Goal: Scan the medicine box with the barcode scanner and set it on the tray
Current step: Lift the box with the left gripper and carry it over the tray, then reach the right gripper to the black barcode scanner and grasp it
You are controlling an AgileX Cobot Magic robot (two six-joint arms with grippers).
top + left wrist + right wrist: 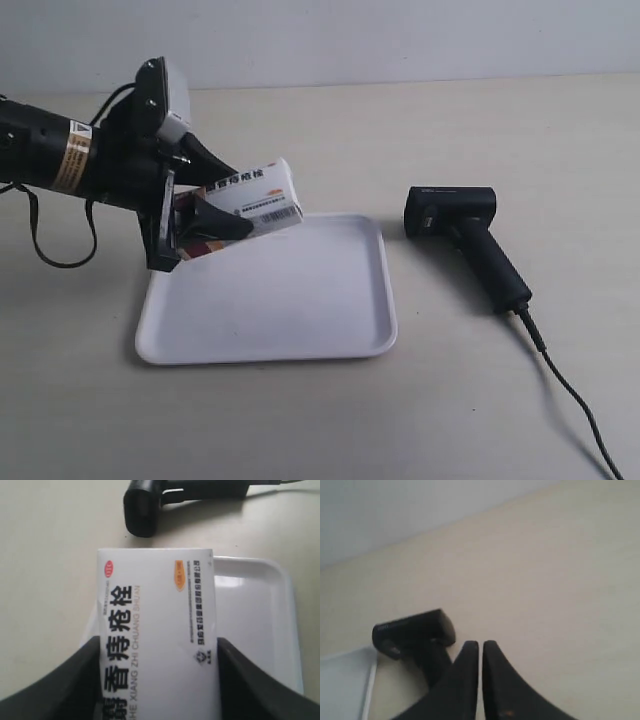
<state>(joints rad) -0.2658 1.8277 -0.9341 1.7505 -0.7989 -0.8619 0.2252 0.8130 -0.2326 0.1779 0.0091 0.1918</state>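
L gripper (pixel 157 680): clamped on medicine box (pixel 160 630), held above tray (pixel 300 300) edge.
Box axis: long end aims twd barcode scanner (pixel 465 235), lying on table just beside tray.
R gripper (pixel 480 652): fingers closed, empty, nearer scanner.

Tabletop and backdrop

A plain beige tabletop (pixel 450 400) is seen stretching across the whole scene, matte and unmarked. Behind its far edge, a pale grey-white wall (pixel 400 40) is seen, likewise bare.
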